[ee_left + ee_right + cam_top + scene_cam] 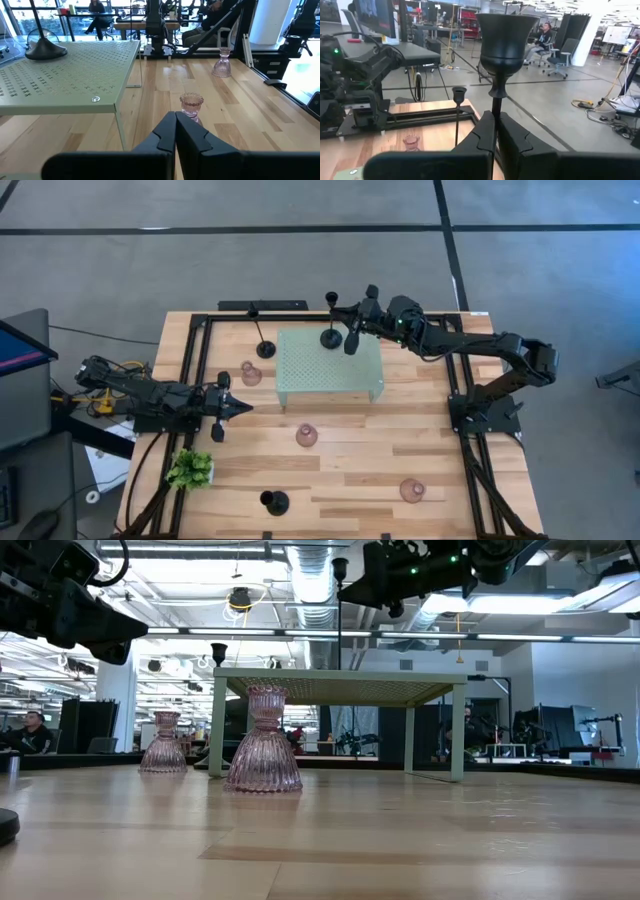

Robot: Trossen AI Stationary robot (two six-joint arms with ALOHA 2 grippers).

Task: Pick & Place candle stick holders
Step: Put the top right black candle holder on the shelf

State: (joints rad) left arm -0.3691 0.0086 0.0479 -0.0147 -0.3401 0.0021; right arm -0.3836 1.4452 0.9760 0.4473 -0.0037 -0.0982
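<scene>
Right claw is over the back of the green stand, clenched on the thin stem of a black holder. In the right wrist view the stem runs up between the fingers with the cup above them, so the holder is upright, likely being set on or lifted off the stand. Its base in the high view is at about on the stand top. Left claw waits closed and empty, low over the worktop left of the stand, aimed at a pink holder. The other holders are scattered: black ones at and, pink ones at and. The plant is not part of the job.
</scene>
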